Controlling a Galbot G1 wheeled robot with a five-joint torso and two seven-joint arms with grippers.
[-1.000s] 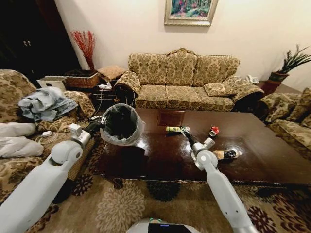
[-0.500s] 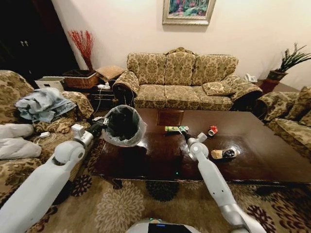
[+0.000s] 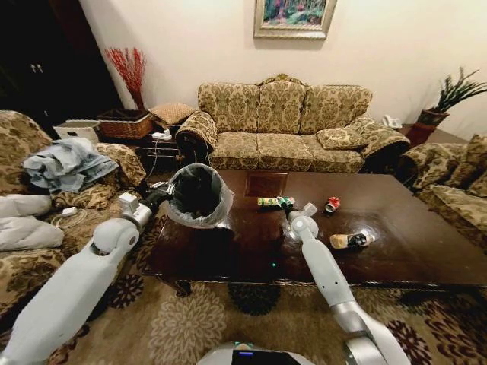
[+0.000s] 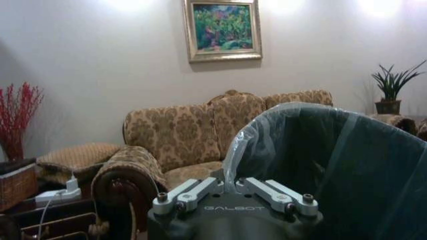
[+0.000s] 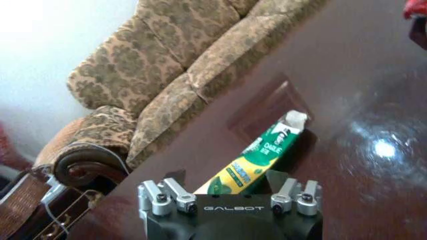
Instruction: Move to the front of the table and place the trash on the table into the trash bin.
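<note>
Table [image 3: 426, 251]: low, rectangular, glossy dark brown wood with a square inlay near its far edge; it fills the centre and right of the head view, its near edge partly crossed by the right arm.

Trash bin [image 3: 196, 195]: small, round, black, lined with a crinkly translucent grey bag; centre-left of the head view, at the table's left end. Its interior reads dark and any contents are hard to make out. The left gripper [image 3: 158, 199] meets its rim on the left side, and in the left wrist view the bag-covered rim [image 4: 320, 150] sits right at the finger bases [image 4: 235, 196], apparently pinched there, with the tips themselves hidden.

Green-yellow wrapper tube [image 3: 272, 201]: flattened, printed, one torn pale end; lying just below the inlay. The right gripper [image 3: 290, 211] is at its right end. In the right wrist view the tube [image 5: 257, 160] runs down between the two spread fingers [image 5: 288, 187], which stand either side of it; whether they touch it cannot be told.

Crushed red can [image 3: 332, 204]: right of the tube, apart from it.

Tan bottle [image 3: 348, 241]: dark label, lying on its side, centre-right.
</note>
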